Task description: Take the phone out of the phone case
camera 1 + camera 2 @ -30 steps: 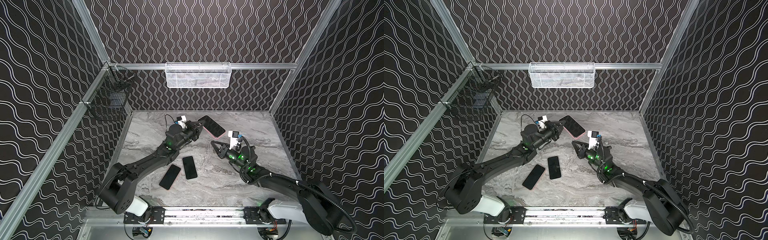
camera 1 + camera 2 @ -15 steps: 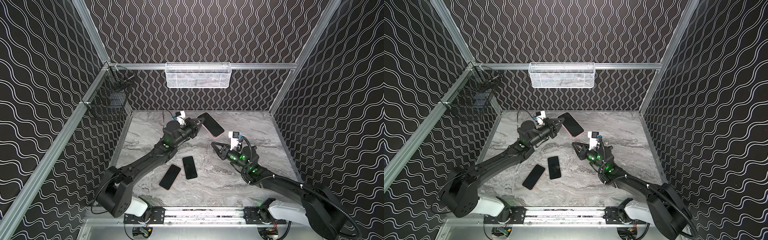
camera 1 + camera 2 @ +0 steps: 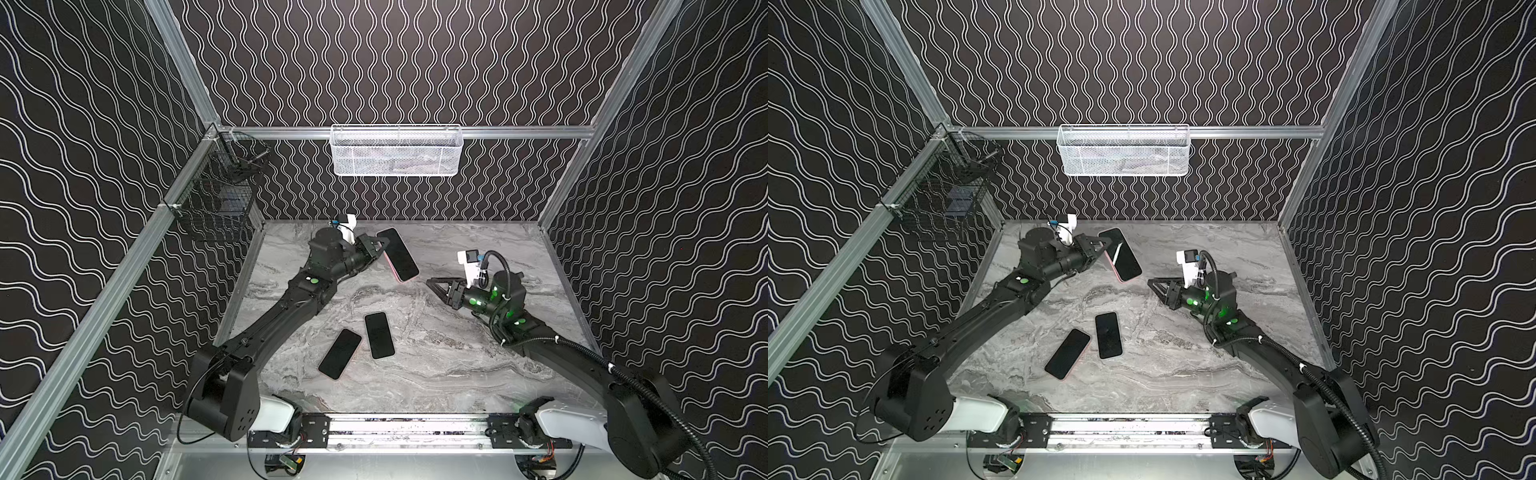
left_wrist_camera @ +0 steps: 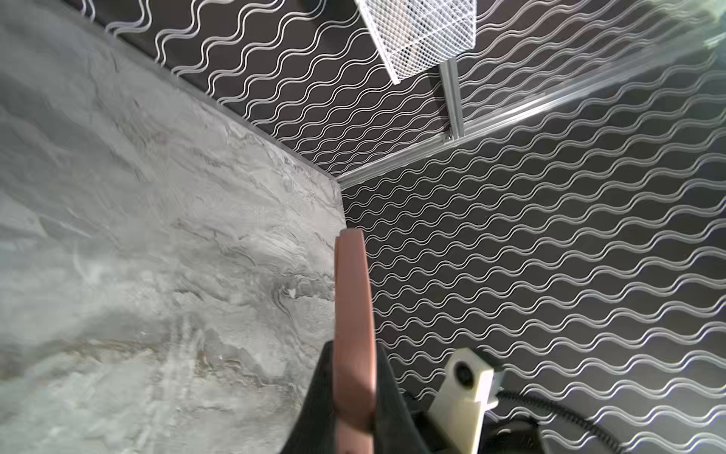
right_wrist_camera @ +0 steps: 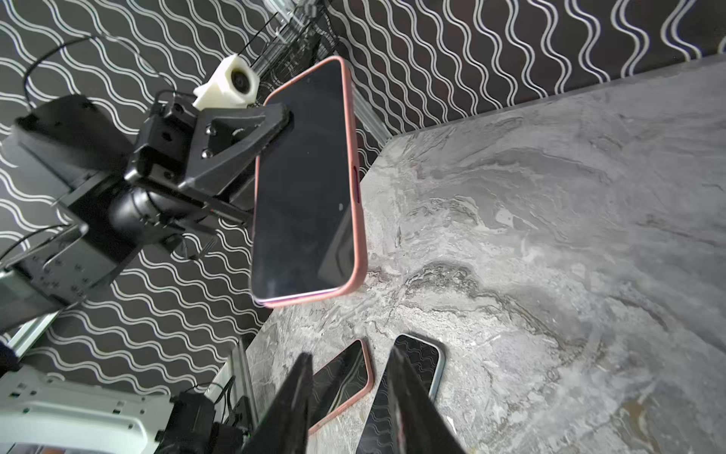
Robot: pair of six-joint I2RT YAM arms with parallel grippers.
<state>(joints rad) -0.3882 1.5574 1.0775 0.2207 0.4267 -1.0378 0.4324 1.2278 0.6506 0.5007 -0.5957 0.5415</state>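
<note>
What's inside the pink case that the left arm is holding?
A phone with a dark screen fills the pink case, which the left gripper clamps at one long edge. The case hides the phone's back and sides.

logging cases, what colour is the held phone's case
Pink phone case, clearest in the right wrist view.

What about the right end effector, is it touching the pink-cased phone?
No, the right end effector is open and empty, apart from the pink-cased phone clamped in the left end effector.
</note>
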